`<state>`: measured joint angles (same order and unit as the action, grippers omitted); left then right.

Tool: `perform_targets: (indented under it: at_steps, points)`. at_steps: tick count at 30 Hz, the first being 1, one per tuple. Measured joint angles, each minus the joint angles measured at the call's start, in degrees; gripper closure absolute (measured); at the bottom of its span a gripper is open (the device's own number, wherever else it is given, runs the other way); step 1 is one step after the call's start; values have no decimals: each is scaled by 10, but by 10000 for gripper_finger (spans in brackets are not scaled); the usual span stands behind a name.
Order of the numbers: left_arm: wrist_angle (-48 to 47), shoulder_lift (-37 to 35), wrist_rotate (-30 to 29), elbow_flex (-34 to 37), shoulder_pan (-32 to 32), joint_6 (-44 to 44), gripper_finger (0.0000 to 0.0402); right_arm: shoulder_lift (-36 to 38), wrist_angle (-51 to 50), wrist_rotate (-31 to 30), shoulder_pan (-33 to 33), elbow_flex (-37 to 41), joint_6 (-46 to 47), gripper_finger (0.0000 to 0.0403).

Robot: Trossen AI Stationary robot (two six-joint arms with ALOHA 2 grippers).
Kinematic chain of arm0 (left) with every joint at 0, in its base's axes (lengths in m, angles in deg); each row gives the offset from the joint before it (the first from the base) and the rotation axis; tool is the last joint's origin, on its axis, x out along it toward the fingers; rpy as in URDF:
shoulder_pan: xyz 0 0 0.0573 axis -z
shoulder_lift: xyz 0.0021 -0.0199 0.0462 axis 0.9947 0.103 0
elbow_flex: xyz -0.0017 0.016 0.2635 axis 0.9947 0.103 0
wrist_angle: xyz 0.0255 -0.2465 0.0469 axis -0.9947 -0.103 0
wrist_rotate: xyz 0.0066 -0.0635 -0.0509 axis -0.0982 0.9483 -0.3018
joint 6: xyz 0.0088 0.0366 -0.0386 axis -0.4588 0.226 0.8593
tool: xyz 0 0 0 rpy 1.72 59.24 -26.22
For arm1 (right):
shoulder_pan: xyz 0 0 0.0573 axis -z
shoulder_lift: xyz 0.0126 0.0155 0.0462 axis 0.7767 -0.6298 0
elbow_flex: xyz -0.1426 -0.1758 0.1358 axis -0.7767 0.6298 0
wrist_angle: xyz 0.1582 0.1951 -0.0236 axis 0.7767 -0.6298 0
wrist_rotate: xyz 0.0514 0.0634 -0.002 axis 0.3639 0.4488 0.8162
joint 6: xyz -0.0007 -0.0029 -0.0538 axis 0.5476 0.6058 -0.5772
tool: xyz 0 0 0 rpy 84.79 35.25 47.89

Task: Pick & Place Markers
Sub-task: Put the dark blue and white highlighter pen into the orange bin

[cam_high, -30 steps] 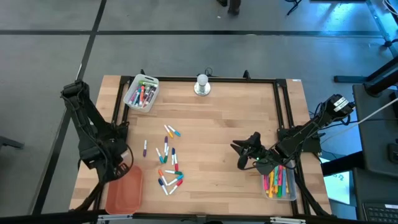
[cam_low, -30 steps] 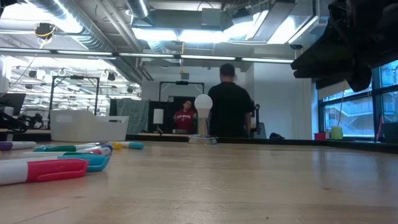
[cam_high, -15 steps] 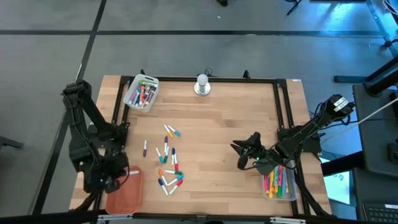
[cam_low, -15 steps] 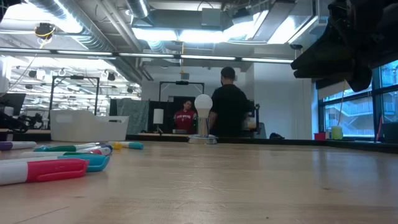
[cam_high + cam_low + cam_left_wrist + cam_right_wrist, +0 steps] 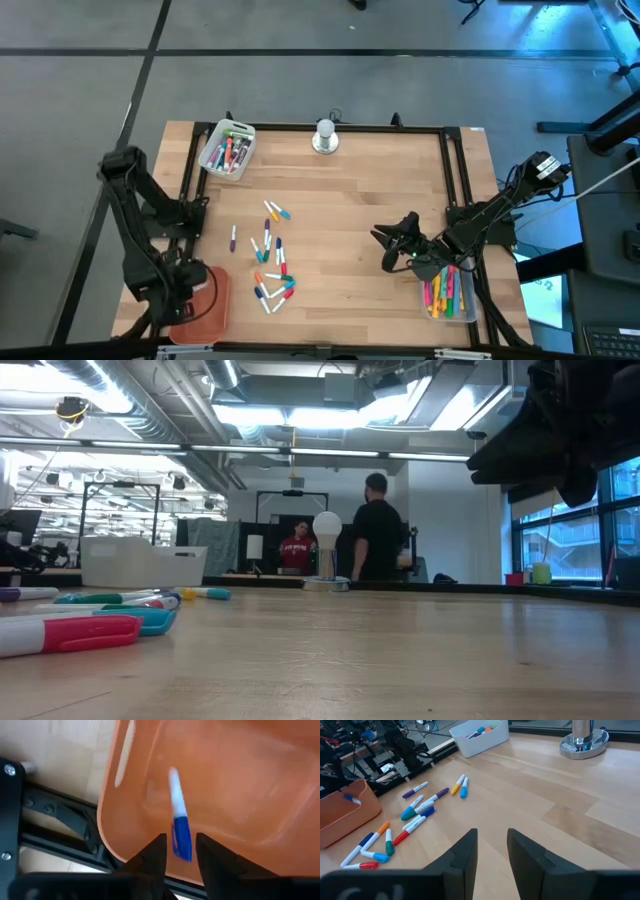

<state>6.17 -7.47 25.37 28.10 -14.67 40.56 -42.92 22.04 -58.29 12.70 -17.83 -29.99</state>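
— Left gripper in the high view: where is it sitting?
— It is hanging over the orange tray at the table's near left corner. Whether its fingers are parted I cannot tell from above. Loose markers are lying scattered right of the tray, most with their long axes running roughly toward the far edge, a few slanting. A white tray at the far left is holding more pens, and a clear tray at the near right is holding upright-lying coloured ones.
— And the right gripper?
— It is waiting just left of the clear tray, fingers spread apart.
— Low view?
— A red-capped marker is lying nearest, long axis across the picture, cap to the right. A person is standing in the room behind.
— Left wrist view?
— The fingers are standing narrowly apart, holding nothing. Between and beyond them a white pen with a blue cap is lying inside the orange tray, its cap end nearer the fingers, its white end pointing away.
— Right wrist view?
— The right fingers are parted and empty. The scattered markers are lying ahead on the wood, mostly slanting the same way.
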Motion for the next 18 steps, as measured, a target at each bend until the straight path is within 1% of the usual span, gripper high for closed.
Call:
perform_targets:
  at_steps: [5,8,10,13,18]
  points:
    - [-24,7,16,0,-13,11,274,0,3,-10,0,0,0,296]
    - [-49,0,5,0,-27,10,256,0,3,-11,4,0,0,296]
    - [-66,-4,-23,0,-38,0,244,0,3,-7,11,0,0,296]
    - [-84,-9,-75,0,-58,-27,229,0,3,13,23,0,0,296]
    - [-86,-9,-196,0,-94,-120,225,0,3,50,39,0,0,296]
